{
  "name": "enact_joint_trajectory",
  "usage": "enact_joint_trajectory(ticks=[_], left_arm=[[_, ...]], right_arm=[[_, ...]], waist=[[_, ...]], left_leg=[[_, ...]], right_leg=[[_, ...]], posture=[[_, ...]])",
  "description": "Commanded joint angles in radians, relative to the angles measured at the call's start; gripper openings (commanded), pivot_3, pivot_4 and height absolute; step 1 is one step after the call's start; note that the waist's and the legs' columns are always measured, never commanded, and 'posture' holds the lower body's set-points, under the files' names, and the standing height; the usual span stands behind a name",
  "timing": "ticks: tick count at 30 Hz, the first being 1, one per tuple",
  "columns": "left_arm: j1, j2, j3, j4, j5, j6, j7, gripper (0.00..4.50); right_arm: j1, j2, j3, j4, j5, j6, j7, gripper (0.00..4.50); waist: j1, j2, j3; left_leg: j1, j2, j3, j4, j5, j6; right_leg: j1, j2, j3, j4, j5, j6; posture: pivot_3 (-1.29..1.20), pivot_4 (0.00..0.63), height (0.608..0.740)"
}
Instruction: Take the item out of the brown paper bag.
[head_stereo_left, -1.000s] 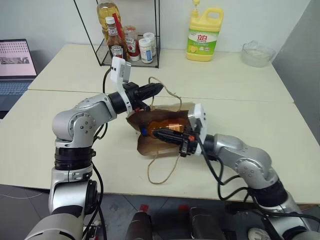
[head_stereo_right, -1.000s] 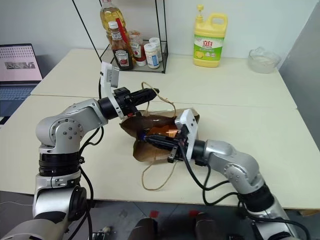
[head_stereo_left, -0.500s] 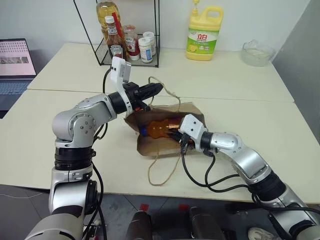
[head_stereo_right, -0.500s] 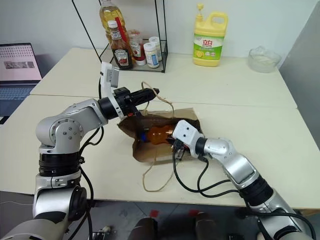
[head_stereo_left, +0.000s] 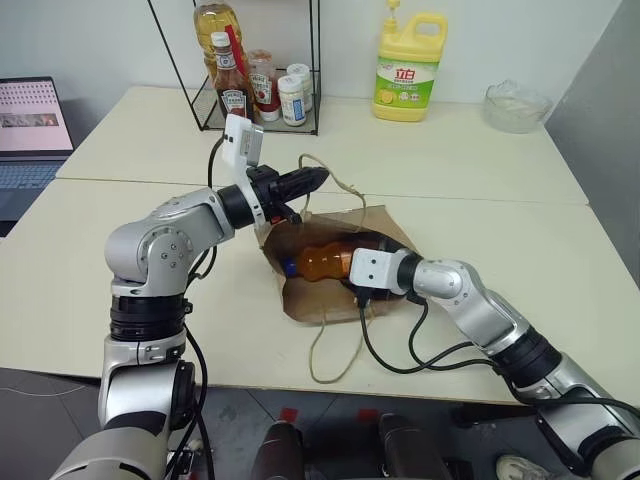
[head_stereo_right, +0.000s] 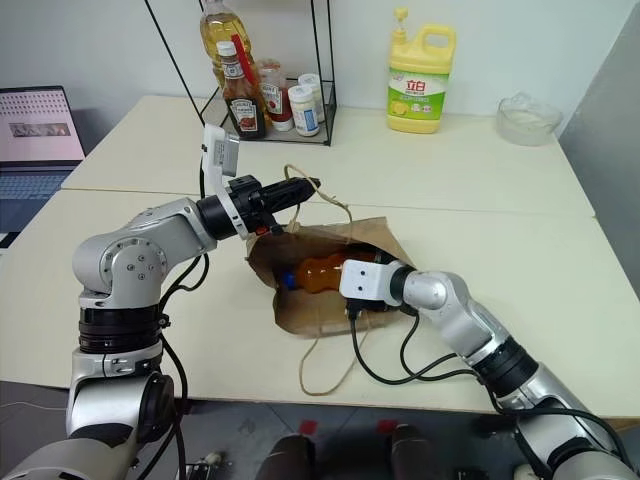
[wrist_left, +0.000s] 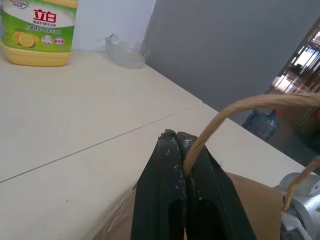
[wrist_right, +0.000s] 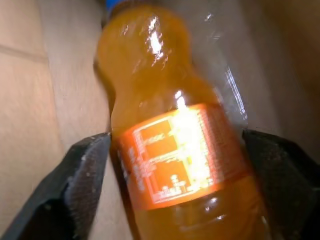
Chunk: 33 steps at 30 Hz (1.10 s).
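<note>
Two open right tool (wrist_right: 170, 170) fingers (wrist_right: 75, 180) flank the item (wrist_right: 170, 140) — inside the brown paper bag (head_stereo_right: 330, 310).

— Any writing you can read from here?
— The yellow detergent jug (head_stereo_left: 408, 70) at the back of the table has a green label with two red Chinese characters, 立白.
— And the orange drink bottle (wrist_right: 175, 135) in the bag?
— Its orange label carries fine print, too blurred to read.

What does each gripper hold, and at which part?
Left gripper pinches the bag's cord handle. Right gripper is open around the bottle, holding nothing.
</note>
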Motion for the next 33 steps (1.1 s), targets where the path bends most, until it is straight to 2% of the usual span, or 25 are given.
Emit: enact_joint_trajectory(ticks=[1, 4, 9, 10, 14, 21, 27, 33], left_arm=[[-0.009, -0.001, 0.012, -0.036, -0.007, -0.014, -0.002, 0.00], [-0.008, -0.004, 0.011, -0.039, -0.008, -0.013, -0.001, 0.00], [-0.008, -0.006, 0.012, -0.037, -0.007, -0.014, 0.001, 0.00], [-0.008, -0.006, 0.012, -0.038, -0.007, -0.014, 0.001, 0.00], [-0.008, -0.008, 0.011, -0.036, -0.003, -0.018, 0.003, 0.00], [-0.003, -0.005, -0.002, -0.022, 0.026, -0.037, 0.000, 0.00], [-0.002, -0.011, -0.016, -0.016, 0.051, -0.053, -0.006, 0.00], [-0.011, -0.002, -0.017, 0.003, 0.069, -0.063, -0.007, 0.00]], right_arm=[[-0.018, 0.003, 0.002, 0.022, -0.054, 0.017, 0.037, 4.47], [-0.023, 0.021, -0.004, 0.041, -0.078, 0.026, 0.043, 4.47], [-0.025, 0.033, -0.026, 0.047, -0.087, 0.021, 0.059, 3.33], [-0.023, 0.032, -0.031, 0.044, -0.089, 0.017, 0.060, 3.28], [-0.011, 0.041, -0.058, 0.020, -0.063, -0.009, 0.059, 3.28], [0.047, 0.110, -0.185, -0.099, 0.147, -0.074, 0.100, 3.28], [0.077, 0.162, -0.290, -0.202, 0.341, -0.024, 0.134, 3.28], [0.178, 0.046, -0.396, -0.369, 0.443, 0.022, 0.195, 3.28]], waist=[[0.000, 0.000, 0.000], [0.000, 0.000, 0.000], [-0.001, 0.000, 0.000], [-0.001, 0.000, 0.000], [0.000, 0.000, 0.000], [-0.002, 0.000, 0.000], [-0.002, 0.000, 0.000], [0.003, 0.001, 0.000]], left_leg=[[0.000, 0.000, 0.000, 0.000, 0.000, 0.000], [0.000, 0.000, 0.000, 0.000, 0.000, 0.000], [0.001, 0.000, 0.000, 0.000, 0.000, 0.000], [0.001, 0.000, 0.000, 0.000, 0.000, 0.000], [0.000, 0.000, 0.000, 0.000, 0.000, 0.000], [0.000, 0.000, 0.000, 0.000, 0.000, 0.000], [0.000, 0.000, 0.000, 0.000, 0.000, 0.000], [-0.001, 0.000, 0.000, 0.000, 0.000, 0.000]], right_leg=[[0.000, 0.000, 0.000, 0.000, 0.000, 0.000], [0.000, 0.000, 0.000, 0.000, 0.000, 0.000], [0.000, 0.000, 0.000, 0.001, 0.000, 0.000], [0.000, 0.000, 0.000, 0.001, 0.000, 0.000], [0.000, 0.000, 0.000, 0.001, 0.000, 0.000], [0.000, 0.000, 0.000, 0.001, 0.000, 0.000], [0.000, 0.000, 0.000, 0.001, 0.000, 0.000], [0.000, 0.000, 0.000, 0.000, 0.000, 0.000]], posture=[[0.00, 0.150, 0.740], [0.00, 0.150, 0.740], [0.00, 0.150, 0.740], [0.00, 0.150, 0.740], [0.00, 0.150, 0.740], [0.00, 0.150, 0.740], [0.00, 0.150, 0.740], [0.00, 0.150, 0.740]])
